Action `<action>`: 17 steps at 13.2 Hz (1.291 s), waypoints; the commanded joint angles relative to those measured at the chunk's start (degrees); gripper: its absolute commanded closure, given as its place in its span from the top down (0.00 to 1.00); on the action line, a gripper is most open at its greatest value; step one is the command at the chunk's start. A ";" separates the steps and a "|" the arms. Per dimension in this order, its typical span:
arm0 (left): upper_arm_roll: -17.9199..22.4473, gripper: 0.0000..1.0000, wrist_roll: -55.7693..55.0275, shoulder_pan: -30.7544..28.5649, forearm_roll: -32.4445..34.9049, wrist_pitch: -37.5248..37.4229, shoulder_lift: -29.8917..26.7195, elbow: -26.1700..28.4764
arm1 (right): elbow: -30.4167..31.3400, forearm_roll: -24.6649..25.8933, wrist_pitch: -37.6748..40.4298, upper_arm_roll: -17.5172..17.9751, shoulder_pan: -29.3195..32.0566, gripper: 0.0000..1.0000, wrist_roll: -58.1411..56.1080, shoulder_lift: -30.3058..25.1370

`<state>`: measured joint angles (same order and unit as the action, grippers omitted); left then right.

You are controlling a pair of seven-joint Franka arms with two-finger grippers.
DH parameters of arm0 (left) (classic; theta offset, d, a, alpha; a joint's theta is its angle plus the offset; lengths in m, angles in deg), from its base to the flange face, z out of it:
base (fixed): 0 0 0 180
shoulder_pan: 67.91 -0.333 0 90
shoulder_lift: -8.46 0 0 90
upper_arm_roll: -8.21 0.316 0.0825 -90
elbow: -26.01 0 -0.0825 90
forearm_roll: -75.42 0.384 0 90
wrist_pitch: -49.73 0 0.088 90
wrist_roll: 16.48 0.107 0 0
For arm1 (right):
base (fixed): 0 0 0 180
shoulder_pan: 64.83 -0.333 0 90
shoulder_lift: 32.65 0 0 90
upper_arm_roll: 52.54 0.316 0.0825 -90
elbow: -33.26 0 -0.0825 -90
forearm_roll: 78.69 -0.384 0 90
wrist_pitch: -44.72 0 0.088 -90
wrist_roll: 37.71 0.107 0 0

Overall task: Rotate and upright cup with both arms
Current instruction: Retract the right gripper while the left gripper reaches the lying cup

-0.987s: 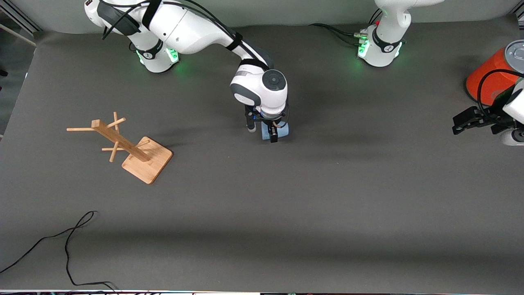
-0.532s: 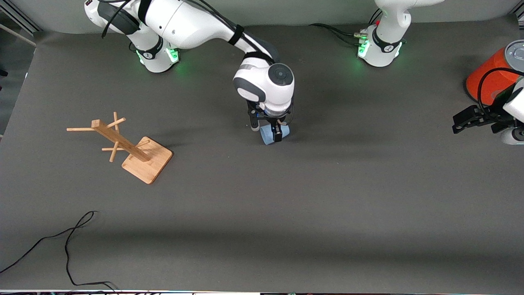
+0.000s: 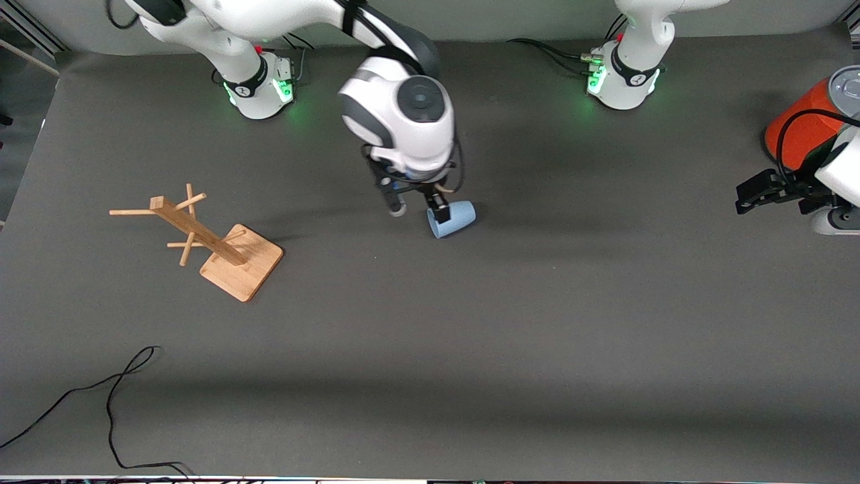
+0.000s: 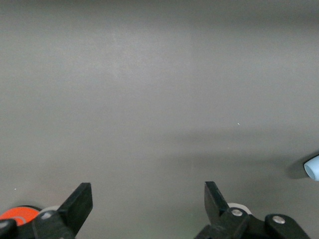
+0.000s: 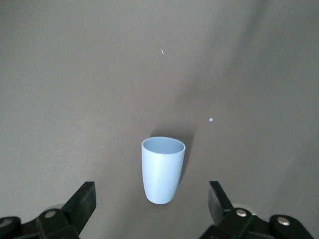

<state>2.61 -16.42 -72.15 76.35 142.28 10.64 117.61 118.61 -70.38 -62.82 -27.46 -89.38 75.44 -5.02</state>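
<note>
Table (image 3: pixel 510 349): dark grey mat, unchanged since the earlier frames.

Right arm (image 3: pixel 396 114): raised and drawn back toward its base compared with half a second ago, wrist now higher over the mat.

Wooden rack (image 3: pixel 208 238): standing toward the right arm's end of the table, not moved.

Orange can (image 3: pixel 803 131): at the left arm's end, beside the left gripper, not moved.

Left gripper (image 3: pixel 756 191): waiting over the mat by the can, fingers (image 4: pixel 79 201) spread wide, nothing between them — position nearly the same as before.

Right gripper (image 3: pixel 416 208): lifted off the cup, fingers (image 5: pixel 82 201) spread wide and empty; a second ago placed around the cup, now above it.

Cup (image 3: pixel 451 219): light blue, released, lying on its side near the middle of the table, under the right gripper, open mouth turned toward the front camera and the right arm's end. In the right wrist view, cup (image 5: pixel 162 169) between the two open fingers, apart from both.
</note>
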 commanded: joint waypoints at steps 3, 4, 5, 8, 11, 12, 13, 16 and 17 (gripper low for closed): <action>-0.46 1.00 -0.85 1.77 -0.05 -6.32 0.01 -2.66 | 1.74 -11.99 8.38 -3.45 10.38 1.00 -30.82 -12.14; -1.59 1.00 -1.98 3.17 0.22 -6.50 0.01 -2.66 | 1.83 -12.17 10.40 -4.50 11.79 1.00 -36.71 -13.99; -2.13 1.00 -5.12 4.58 0.22 -6.50 0.10 -2.66 | 1.92 -12.18 12.77 -6.17 12.93 1.00 -43.56 -16.01; -3.97 1.00 -12.43 9.67 -0.13 -6.24 0.88 -3.97 | 2.53 -12.18 16.74 -14.24 13.38 1.00 -64.04 -21.73; -4.77 1.00 -22.44 16.09 0.13 -6.33 3.95 -7.57 | 6.39 -12.18 17.01 -18.48 17.67 1.00 -80.31 -27.61; -4.77 1.00 -25.25 18.19 0.13 -6.33 5.36 -8.71 | 7.62 -12.00 17.01 -18.49 19.69 1.00 -84.45 -29.11; -4.77 1.00 -28.68 20.74 0.22 -6.33 6.94 -9.77 | 8.42 -11.48 16.93 -18.57 21.19 1.00 -87.89 -30.17; -4.77 1.00 -42.90 30.49 3.80 -6.41 15.71 -17.30 | 9.21 -11.30 15.97 -19.97 23.93 1.00 -93.36 -30.71; -4.77 1.00 -46.86 33.48 5.39 -6.50 19.05 -20.21 | 9.30 -11.21 15.00 -20.15 24.02 1.00 -94.68 -30.53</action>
<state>-2.96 -55.43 -44.68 78.37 137.48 21.59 106.61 125.85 -81.20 -45.51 -47.01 -65.53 -15.95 -34.43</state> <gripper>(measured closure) 0.000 0.000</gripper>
